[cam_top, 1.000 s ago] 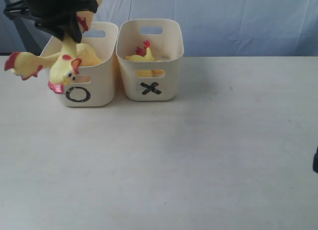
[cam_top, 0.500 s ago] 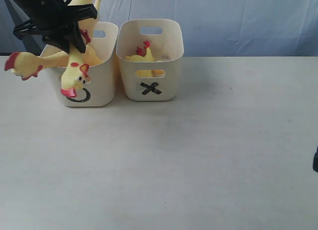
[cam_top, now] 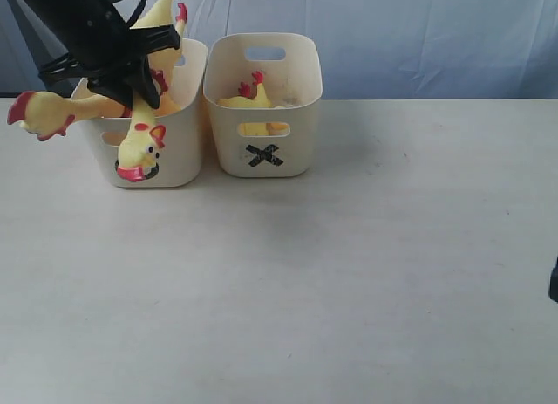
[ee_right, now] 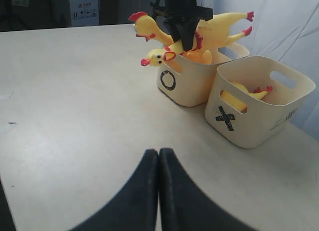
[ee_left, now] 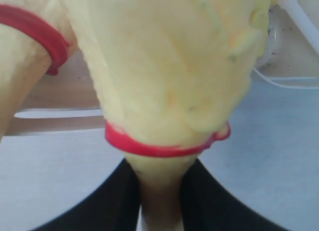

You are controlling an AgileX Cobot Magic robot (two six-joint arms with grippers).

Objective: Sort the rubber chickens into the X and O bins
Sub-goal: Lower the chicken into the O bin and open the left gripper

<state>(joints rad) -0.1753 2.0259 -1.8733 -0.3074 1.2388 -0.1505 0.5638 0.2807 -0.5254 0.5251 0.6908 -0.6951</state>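
My left gripper [cam_top: 138, 74] is shut on the neck of a yellow rubber chicken [cam_top: 139, 144] above the O bin [cam_top: 180, 151]. In the left wrist view the black fingers [ee_left: 117, 201] pinch the neck just below the red band, and the held chicken [ee_left: 169, 66] fills the frame. Its head hangs over the bin's front wall and covers the O mark, while its red feet point up. A second chicken [cam_top: 39, 112] lies in the O bin with its head sticking out to the left. The third chicken [cam_top: 248, 94] lies inside the X bin [cam_top: 266, 155]. My right gripper [ee_right: 159, 153] is shut on nothing, high over the table.
The two cream bins stand side by side at the back left of the white table [cam_top: 349, 264], in front of a pale blue curtain [cam_top: 418, 29]. From the right wrist view the O bin [ee_right: 187, 86] and the X bin [ee_right: 259, 109] are far ahead.
The left gripper has moved down and a little right with the chicken. The head has dropped from just above the O bin's O mark to in front of it.
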